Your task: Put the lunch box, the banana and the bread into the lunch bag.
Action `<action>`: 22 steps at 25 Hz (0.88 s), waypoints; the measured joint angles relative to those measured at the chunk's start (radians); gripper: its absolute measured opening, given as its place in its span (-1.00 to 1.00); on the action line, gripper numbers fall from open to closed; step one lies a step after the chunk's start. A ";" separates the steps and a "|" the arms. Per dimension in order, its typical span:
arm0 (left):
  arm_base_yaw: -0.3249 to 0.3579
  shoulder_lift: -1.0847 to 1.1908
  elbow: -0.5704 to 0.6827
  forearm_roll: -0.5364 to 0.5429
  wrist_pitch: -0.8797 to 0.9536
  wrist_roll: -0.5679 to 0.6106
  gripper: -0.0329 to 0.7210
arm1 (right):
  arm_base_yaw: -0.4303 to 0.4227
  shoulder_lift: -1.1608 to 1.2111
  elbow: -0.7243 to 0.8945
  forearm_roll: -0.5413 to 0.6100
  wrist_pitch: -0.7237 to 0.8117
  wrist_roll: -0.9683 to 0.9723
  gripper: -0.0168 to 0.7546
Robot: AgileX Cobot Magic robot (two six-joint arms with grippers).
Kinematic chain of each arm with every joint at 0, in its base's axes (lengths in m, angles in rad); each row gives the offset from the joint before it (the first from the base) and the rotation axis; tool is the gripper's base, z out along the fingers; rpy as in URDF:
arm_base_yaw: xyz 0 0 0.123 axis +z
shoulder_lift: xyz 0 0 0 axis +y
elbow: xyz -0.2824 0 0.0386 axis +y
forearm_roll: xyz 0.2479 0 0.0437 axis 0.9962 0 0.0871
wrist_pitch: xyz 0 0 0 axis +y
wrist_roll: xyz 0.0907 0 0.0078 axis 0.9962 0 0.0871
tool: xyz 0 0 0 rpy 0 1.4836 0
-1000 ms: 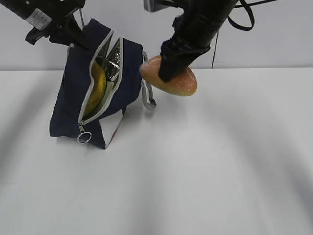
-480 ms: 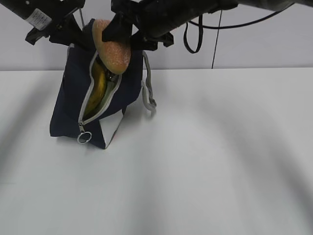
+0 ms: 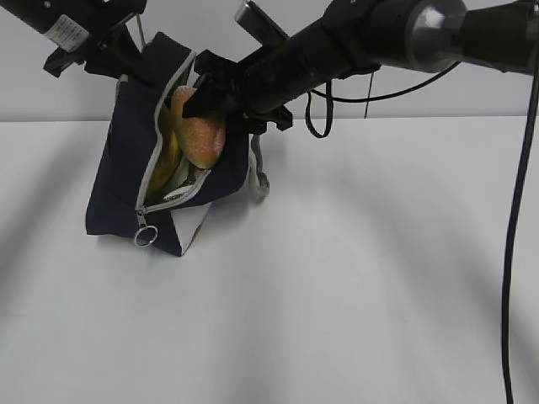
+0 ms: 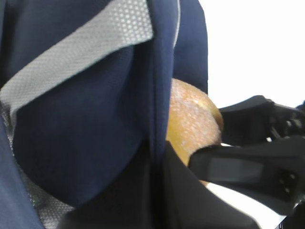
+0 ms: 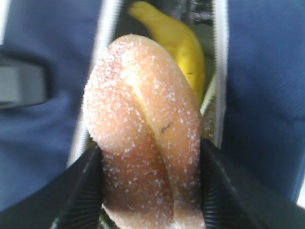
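Right jaws (image 5: 150, 191) clamp the bread (image 5: 143, 129) between the lunch bag (image 3: 126, 160) zipper edges; left jaws closed, pinching its rim.

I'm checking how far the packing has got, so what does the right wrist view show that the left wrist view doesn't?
Only the right wrist view shows the banana already inside the bag. Only the left wrist view shows the bag's grey strap on its outer panel. Both show the bread at the navy lunch bag opening.
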 joint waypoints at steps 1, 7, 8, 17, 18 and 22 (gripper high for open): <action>0.000 0.000 0.000 0.000 0.000 0.000 -0.91 | 0.002 0.007 0.000 0.000 -0.010 0.005 0.10; 0.000 0.000 0.000 0.000 0.000 0.000 -0.91 | 0.054 0.018 0.000 -0.019 -0.122 -0.004 0.24; 0.000 0.000 0.000 0.000 0.000 0.000 -0.91 | 0.067 0.019 0.000 -0.031 -0.144 -0.018 0.30; 0.000 0.000 0.000 -0.007 0.000 0.000 -0.91 | 0.106 0.019 0.000 -0.232 -0.167 -0.045 0.58; 0.000 0.000 0.000 -0.009 0.000 0.000 -0.91 | 0.106 0.019 0.000 -0.244 -0.167 -0.047 0.60; 0.000 0.000 0.000 -0.009 -0.001 0.000 -0.91 | 0.109 0.019 0.000 -0.255 -0.216 -0.062 0.62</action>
